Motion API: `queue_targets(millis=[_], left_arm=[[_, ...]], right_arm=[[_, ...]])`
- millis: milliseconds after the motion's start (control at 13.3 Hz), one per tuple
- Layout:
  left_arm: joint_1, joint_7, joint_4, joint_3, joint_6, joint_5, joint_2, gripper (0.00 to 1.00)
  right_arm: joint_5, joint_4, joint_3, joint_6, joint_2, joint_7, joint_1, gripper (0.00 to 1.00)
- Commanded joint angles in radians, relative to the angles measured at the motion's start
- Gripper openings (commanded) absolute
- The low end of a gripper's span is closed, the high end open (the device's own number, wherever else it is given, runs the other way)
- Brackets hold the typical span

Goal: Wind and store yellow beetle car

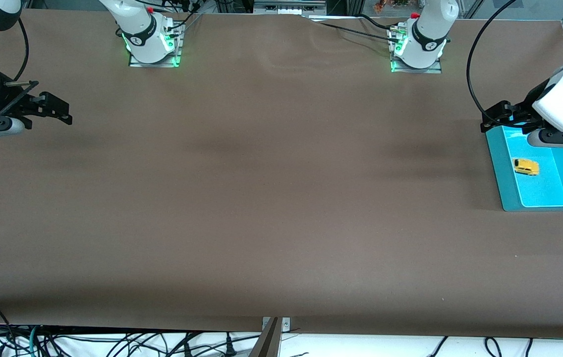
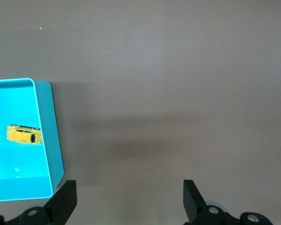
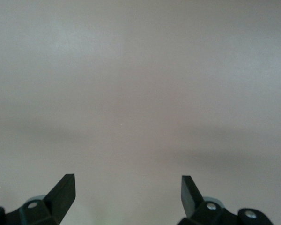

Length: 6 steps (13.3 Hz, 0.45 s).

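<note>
The yellow beetle car (image 1: 526, 167) lies inside a teal tray (image 1: 502, 173) at the left arm's end of the table. In the left wrist view the car (image 2: 23, 134) rests on the tray's floor close to one wall of the tray (image 2: 51, 136). My left gripper (image 1: 493, 118) is open and empty, up over the table at the tray's corner that is farther from the front camera. It also shows in the left wrist view (image 2: 129, 199), over bare table beside the tray. My right gripper (image 1: 66, 111) is open and empty, waiting at the right arm's end, with only table under it in the right wrist view (image 3: 128, 192).
The brown table (image 1: 271, 188) stretches wide between the two grippers. The arms' bases (image 1: 152, 44) stand along its edge farthest from the front camera. Cables hang at the edge nearest the camera.
</note>
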Motion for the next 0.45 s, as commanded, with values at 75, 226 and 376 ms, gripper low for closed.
queue_targets(millis=[75,226,376], left_arm=[[0.002,-0.007,0.006,0.003,-0.019,-0.024,-0.014,1.0],[0.002,0.007,0.009,0.003,-0.017,-0.024,-0.016,1.0],[0.004,0.025,0.019,0.005,-0.02,-0.034,-0.014,1.0]], right_arm=[[-0.004,0.047,0.002,-0.023,0.028,0.003,0.004,1.0],[-0.004,0.048,0.0,-0.021,0.034,0.003,0.0,1.0],[-0.003,0.047,0.0,-0.023,0.034,0.006,0.0,1.0]])
